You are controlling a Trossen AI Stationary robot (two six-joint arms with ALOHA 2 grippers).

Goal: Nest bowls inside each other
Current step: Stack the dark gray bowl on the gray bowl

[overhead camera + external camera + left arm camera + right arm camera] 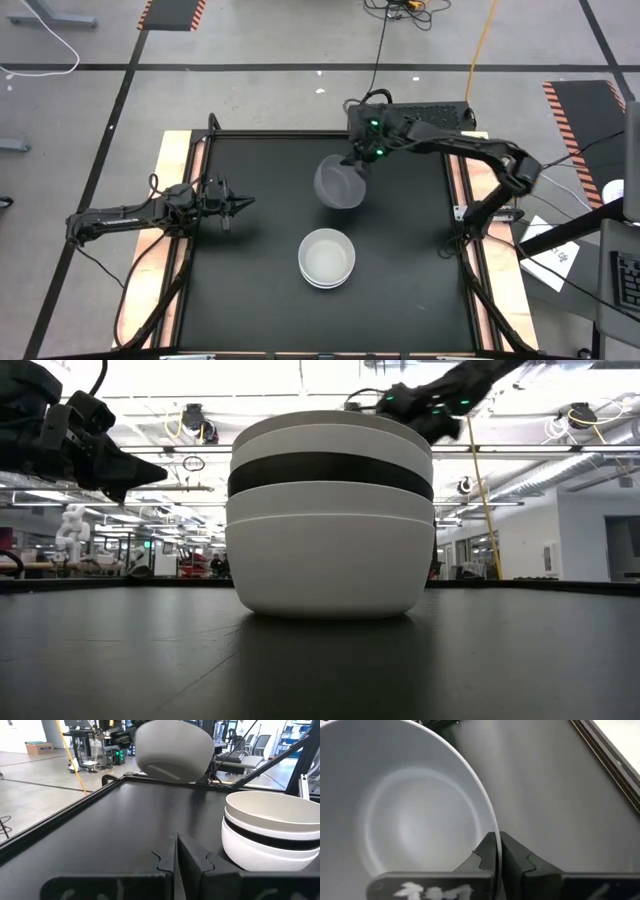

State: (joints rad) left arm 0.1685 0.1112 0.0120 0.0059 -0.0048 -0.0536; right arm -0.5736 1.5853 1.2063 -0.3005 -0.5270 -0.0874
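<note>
A nested stack of bowls (326,258), white with a black one between them (330,472), rests on its bottom bowl near the middle of the black table. A pale grey bowl (340,182) hangs in the air beyond it, toward the far side, and also shows in the left wrist view (172,747). My right gripper (362,160) is shut on this bowl. My left gripper (246,203) waits shut at the table's left, pointing level toward the stack, with nothing between its fingers (176,852). My right gripper pinches the grey bowl's rim (495,837) between its two fingers, one finger inside the bowl and one outside. It comes slanting down from the table's far right side. The bowl is lifted clear of the table and tilted, its hollow facing the wrist.
The table has a raised black frame with wooden strips along its left (170,200) and right (462,190) sides. A black box with cables (420,115) sits at the far edge behind the right arm. Bare table surface lies around the stack.
</note>
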